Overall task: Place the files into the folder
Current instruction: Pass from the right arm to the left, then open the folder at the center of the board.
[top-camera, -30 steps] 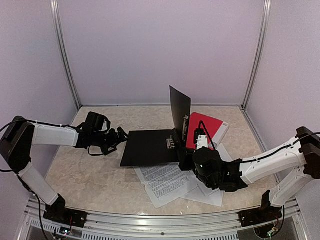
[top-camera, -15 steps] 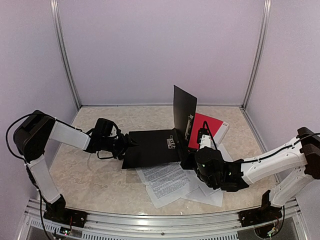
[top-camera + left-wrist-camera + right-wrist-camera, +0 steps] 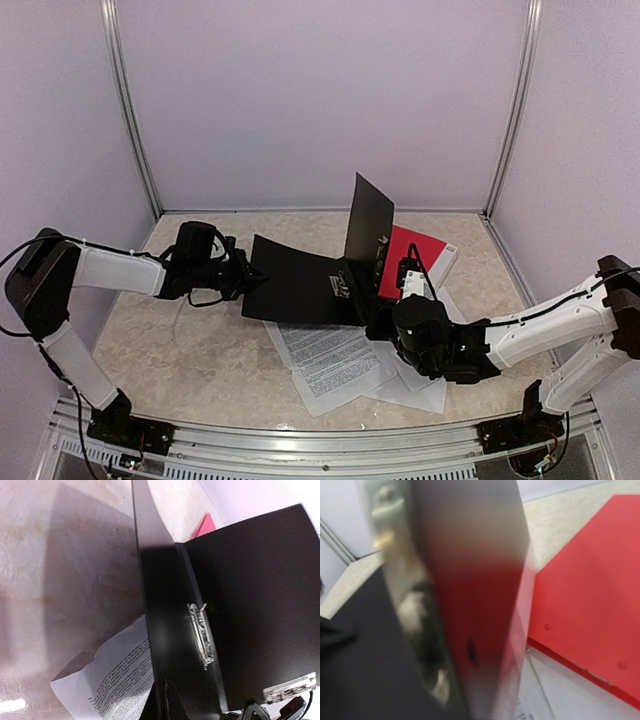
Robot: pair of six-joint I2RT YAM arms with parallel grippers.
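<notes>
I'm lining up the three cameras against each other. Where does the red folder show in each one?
Top external: the red folder lies right of centre, behind the black folder's raised cover.
Left wrist: only a small sliver of it shows near the top, between the black flaps.
Right wrist: it fills the right side.
Shared landmark: the black folder, beside it in all three.

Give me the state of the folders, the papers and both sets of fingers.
Black plastic folder: open, one cover upright, other's left edge lifted.
Red flat folder: closed, lying flat.
White printed paper sheets: loose, partly under the black folder.
Left fingers: shut on the black folder's edge.
Right fingers: by the spine, grip unclear.
</notes>
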